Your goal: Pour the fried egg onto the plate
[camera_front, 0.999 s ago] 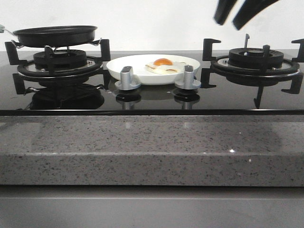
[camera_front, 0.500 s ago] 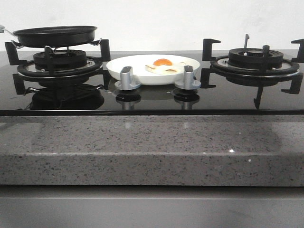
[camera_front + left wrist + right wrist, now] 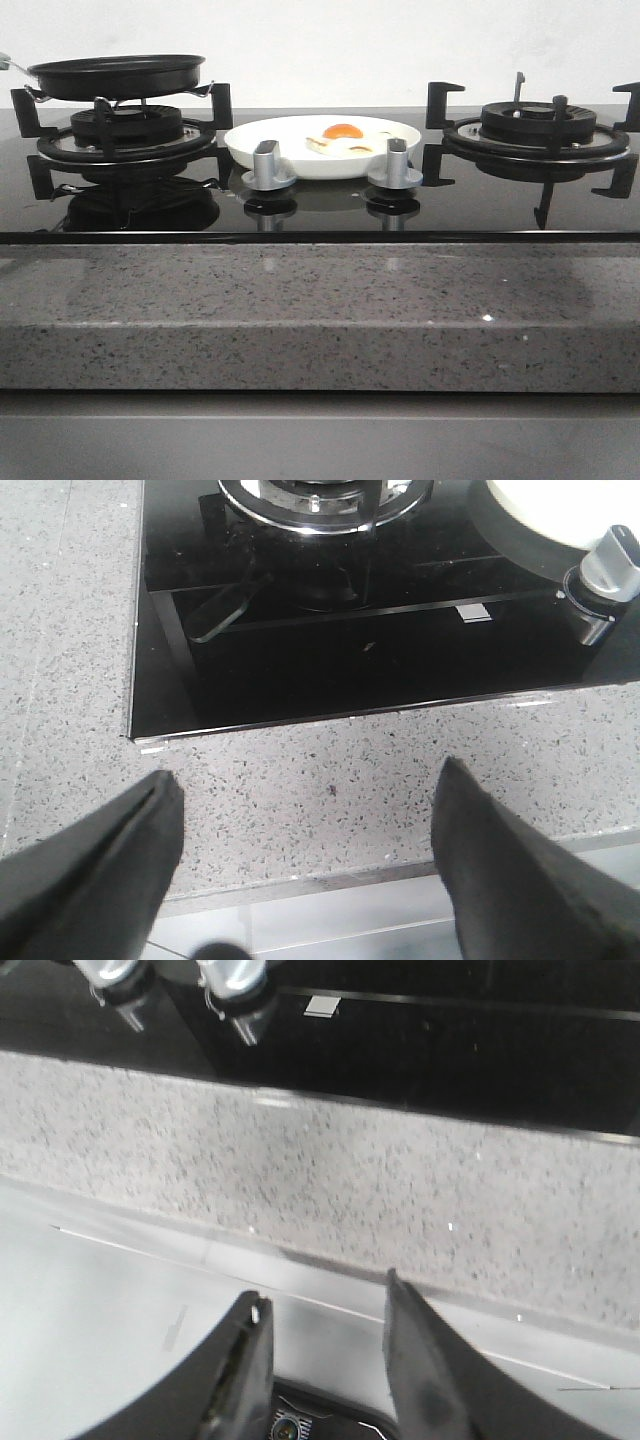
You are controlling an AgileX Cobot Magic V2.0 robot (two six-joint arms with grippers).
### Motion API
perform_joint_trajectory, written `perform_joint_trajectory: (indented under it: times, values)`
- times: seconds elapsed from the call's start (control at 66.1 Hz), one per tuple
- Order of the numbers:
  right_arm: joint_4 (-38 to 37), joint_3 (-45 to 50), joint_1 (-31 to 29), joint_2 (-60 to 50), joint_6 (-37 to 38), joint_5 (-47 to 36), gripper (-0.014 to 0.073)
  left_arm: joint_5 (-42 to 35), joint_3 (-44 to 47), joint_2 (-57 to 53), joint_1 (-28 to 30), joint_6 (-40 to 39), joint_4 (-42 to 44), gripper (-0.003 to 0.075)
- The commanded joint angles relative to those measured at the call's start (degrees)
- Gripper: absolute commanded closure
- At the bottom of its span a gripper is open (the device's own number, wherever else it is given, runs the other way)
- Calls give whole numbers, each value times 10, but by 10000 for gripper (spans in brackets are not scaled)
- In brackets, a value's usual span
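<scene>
Egg [image 3: 343, 136] already on plate [image 3: 250, 143], mid-hob between the burners, near the hob's back edge. Left gripper [image 3: 305, 865] partly open and empty over the worktop's front edge, nearer the plate; right gripper [image 3: 325, 1360] partly open, empty, off the front edge.

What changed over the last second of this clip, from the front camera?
The dark fingers at the upper right, above the right burner, left the front view within the first half second; no gripper shows there now. The fried egg stayed on the plate, and the frying pan stayed on the left burner.
</scene>
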Motion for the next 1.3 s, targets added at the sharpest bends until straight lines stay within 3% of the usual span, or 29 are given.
perform_joint_trajectory:
  times: [0.0,0.742,0.802,0.969,1.044,1.287]
  values:
    - [2,-7,-3,-2,-8,-39,286,-39,-15,1,-5,-4,-4,206]
    - [2,-4,-3,-2,-8,-38,289,-39,-15,1,-5,-4,-4,206]
    - [2,-4,-3,-2,-8,-38,331,-39,-15,1,-5,-4,-4,206]
    - [2,-4,-3,-2,-8,-38,571,-39,-15,1,-5,-4,-4,210]
    - [2,-4,-3,-2,-8,-38,662,-40,-15,1,-5,-4,-4,276]
    - [2,-4,-3,-2,-8,-38,662,-38,-15,1,-5,-4,-4,655]
